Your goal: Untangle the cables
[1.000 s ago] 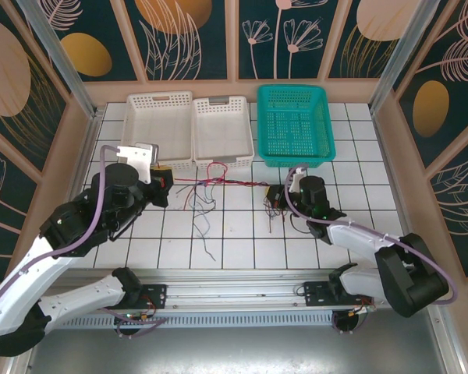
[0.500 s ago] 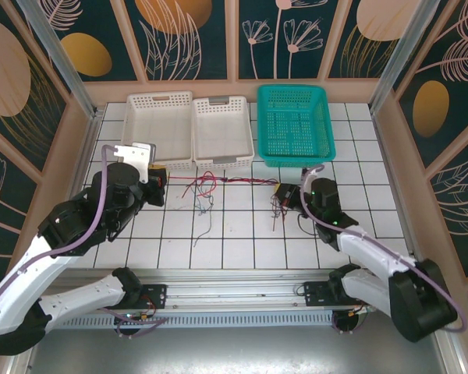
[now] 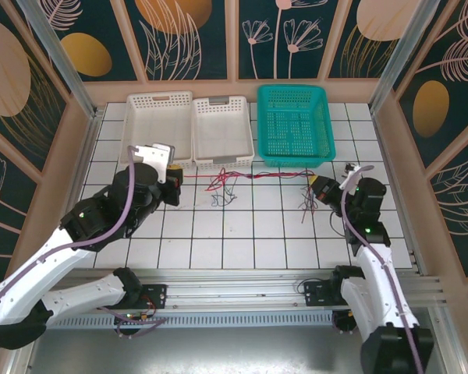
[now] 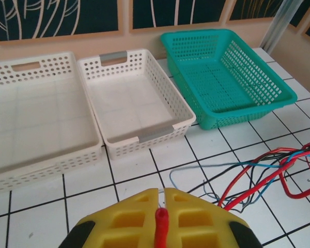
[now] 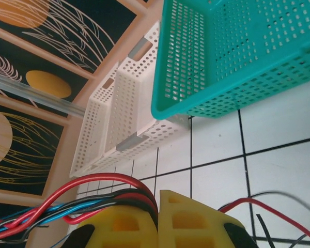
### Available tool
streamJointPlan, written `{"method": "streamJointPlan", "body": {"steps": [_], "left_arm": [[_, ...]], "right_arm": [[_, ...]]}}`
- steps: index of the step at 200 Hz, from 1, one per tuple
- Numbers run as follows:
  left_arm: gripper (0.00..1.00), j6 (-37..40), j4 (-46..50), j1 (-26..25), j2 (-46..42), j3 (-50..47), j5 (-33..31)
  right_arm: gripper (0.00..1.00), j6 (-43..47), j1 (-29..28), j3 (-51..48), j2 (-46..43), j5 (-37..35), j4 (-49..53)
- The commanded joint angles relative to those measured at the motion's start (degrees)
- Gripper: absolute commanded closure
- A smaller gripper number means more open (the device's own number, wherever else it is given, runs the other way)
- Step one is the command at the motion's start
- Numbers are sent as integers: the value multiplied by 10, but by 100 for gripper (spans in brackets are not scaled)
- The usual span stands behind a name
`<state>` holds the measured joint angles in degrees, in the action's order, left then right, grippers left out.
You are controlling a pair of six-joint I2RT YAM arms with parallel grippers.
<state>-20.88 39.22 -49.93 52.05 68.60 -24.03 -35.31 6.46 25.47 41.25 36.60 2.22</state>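
The cables point(image 3: 242, 176) are thin red, black and blue wires stretched in a line between my two grippers, just in front of the baskets. A small knot point(image 3: 221, 187) hangs left of centre, and loose ends point(image 3: 306, 204) dangle near the right. My left gripper point(image 3: 176, 178) is shut on one red cable point(image 4: 161, 223), its end pinched between the yellow fingers point(image 4: 139, 209). The bundle point(image 4: 271, 173) trails off to the right of the left gripper point(image 4: 163, 192). My right gripper point(image 3: 320, 185) is shut on a bundle of red, black and blue cables point(image 5: 88, 201), which enters the right gripper point(image 5: 157, 199) from the left.
Two white baskets point(image 3: 157, 162) point(image 3: 223, 160) and a teal basket point(image 3: 295, 161) stand in a row at the back, close behind the stretched cables. Wooden walls close in both sides. The white tiled table point(image 3: 242, 234) lies in front of the cables.
My right gripper has pulled its bundle well to the right. The left gripper has shifted slightly right and back. The cables have drawn taut, and the knot has moved nearer the baskets.
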Motion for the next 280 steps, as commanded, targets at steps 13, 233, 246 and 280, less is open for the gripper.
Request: {"method": "streamJointPlan", "body": {"steps": [13,233,246,280], "left_arm": [[100,45,74,35,-65,-2,-256],[100,-4,-177,35,70,-151,130],[100,-6,-185,35,72,-151,146],[100,-8,-195,35,65,-155,175]], "right_arm": [[100,15,176,0,43,-183,135],[45,133,-459,72,202,-289,-70],[44,147,-488,76,231,-275,-116],[46,185,-521,103,324,-316,-168]]}}
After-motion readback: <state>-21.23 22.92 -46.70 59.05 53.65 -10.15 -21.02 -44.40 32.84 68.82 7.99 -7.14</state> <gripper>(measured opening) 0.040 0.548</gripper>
